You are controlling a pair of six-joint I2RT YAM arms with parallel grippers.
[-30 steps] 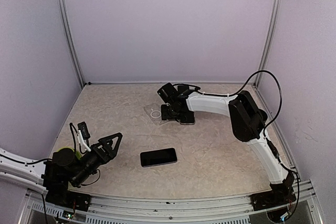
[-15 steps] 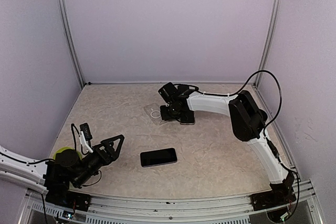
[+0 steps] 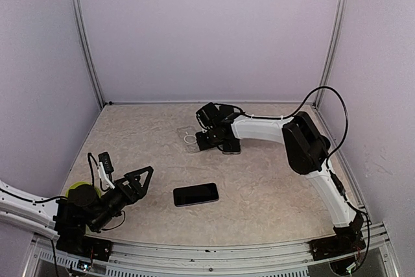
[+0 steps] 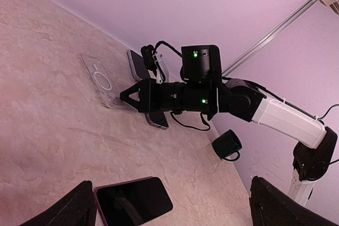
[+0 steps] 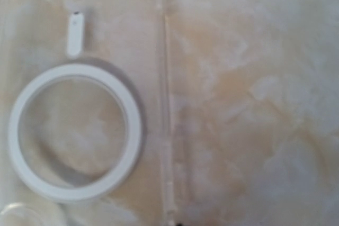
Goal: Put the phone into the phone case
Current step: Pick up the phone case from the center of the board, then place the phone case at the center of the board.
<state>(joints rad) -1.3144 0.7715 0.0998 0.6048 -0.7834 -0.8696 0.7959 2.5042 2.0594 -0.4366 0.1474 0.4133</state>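
I find no brand or writing I can read. The only marks are on the clear case (image 3: 189, 139): a white ring (image 5: 77, 133) with a short white bar (image 5: 74, 35) above it, filling my right wrist view, with the case's raised rim running down the middle. The case lies flat at the far middle of the table (image 3: 272, 186). My right gripper (image 3: 202, 139) is down at its right edge with the fingers pressed together. Whether they have nipped the rim I cannot tell, since the wrist view barely shows them. The phone (image 3: 196, 194) lies well apart from the case, nearer my bases, with its dark screen up and nothing touching it. My left gripper (image 3: 130, 174) hovers well above the table just to its left, fingers spread wide, and the phone sits between them at the bottom of the left wrist view. Two dark slabs crowd the case: one (image 4: 158, 120) under my right wrist, another (image 4: 139, 63) beyond it towards the back wall. My right forearm (image 3: 259, 128) lies across that part of the table and hides much of it from above. Two green lights (image 4: 195, 54) glow on the right wrist.
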